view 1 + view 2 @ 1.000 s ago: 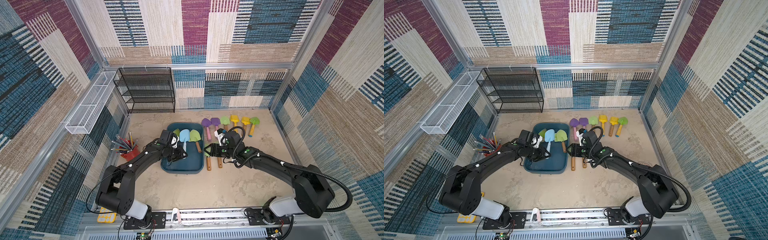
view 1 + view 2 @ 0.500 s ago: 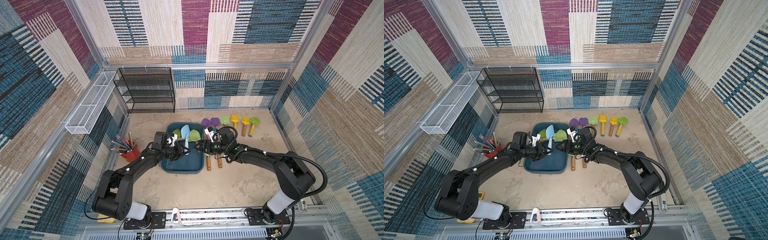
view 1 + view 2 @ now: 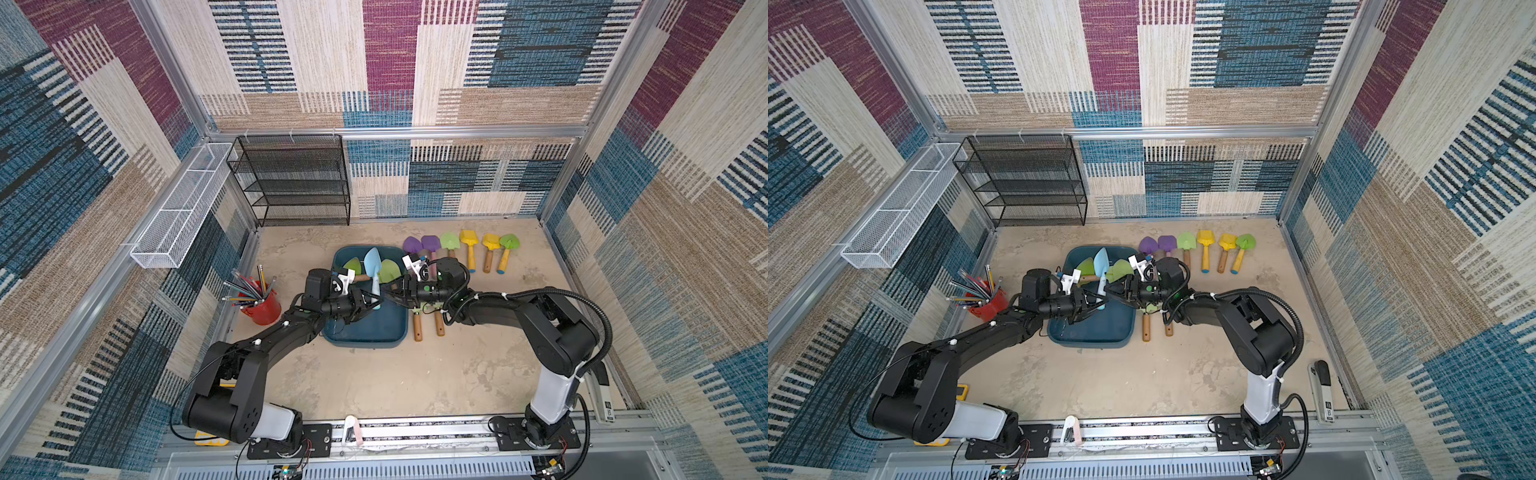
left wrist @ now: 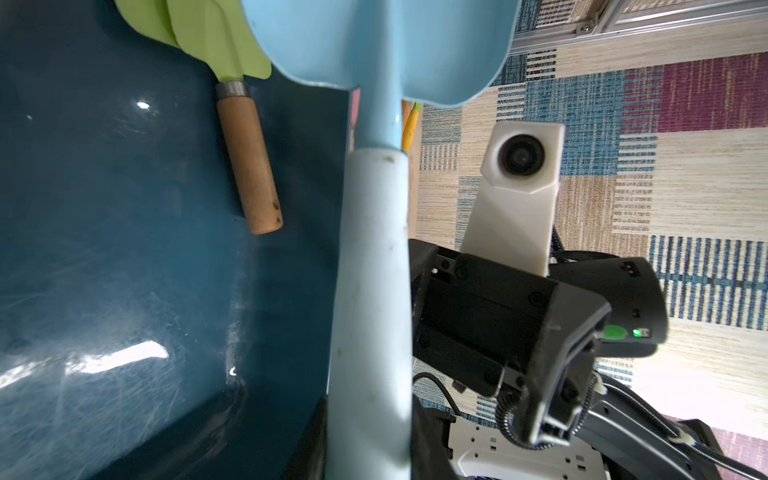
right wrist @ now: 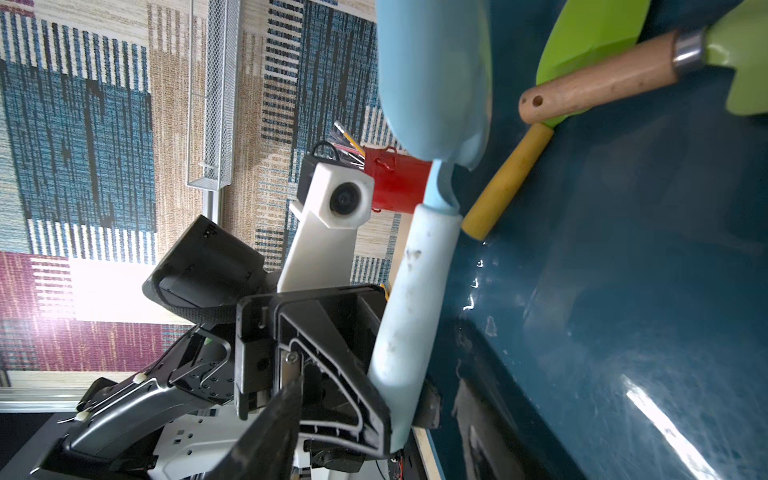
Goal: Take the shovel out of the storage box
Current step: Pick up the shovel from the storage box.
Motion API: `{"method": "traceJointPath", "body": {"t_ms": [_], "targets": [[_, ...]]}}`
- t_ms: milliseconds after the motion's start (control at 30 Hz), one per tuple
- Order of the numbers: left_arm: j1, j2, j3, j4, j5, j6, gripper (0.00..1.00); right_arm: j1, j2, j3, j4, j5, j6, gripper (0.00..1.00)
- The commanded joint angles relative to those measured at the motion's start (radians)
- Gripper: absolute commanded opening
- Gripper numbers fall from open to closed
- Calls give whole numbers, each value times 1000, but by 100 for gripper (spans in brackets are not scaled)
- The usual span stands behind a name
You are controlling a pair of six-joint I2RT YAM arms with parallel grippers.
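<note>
Right gripper (image 3: 394,293) swings in over storage box (image 3: 376,332), jaws part-spread, empty. Left gripper (image 3: 372,301) clamps blue shovel (image 3: 372,266) by handle end, blade raised above box. Handover likely: right should pinch handle above left's grip before left lets go. Green shovels (image 3: 388,270) lie at box's far end.

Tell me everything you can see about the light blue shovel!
The light blue shovel has a smooth, glossy scoop that narrows to a rounded tip. A thin blue neck runs into a thicker, paler handle with small dirty scuffs. The shovel is held over the teal storage box, scoop toward the back wall and handle toward the robot. The left tool is shut on the handle's lower end. Two green shovels lie behind the scoop; whether they touch it cannot be told.
</note>
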Motion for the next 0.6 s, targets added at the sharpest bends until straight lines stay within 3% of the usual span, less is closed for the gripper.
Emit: {"method": "traceJointPath", "body": {"t_ms": [0,567], "targets": [[-1,-6,-8,99,35,-34,1,-6,30,25,111,-41,77,61],[-10,-21,-13,124,68,-36,2,-22,193,135,347,-100,285,51]]}}
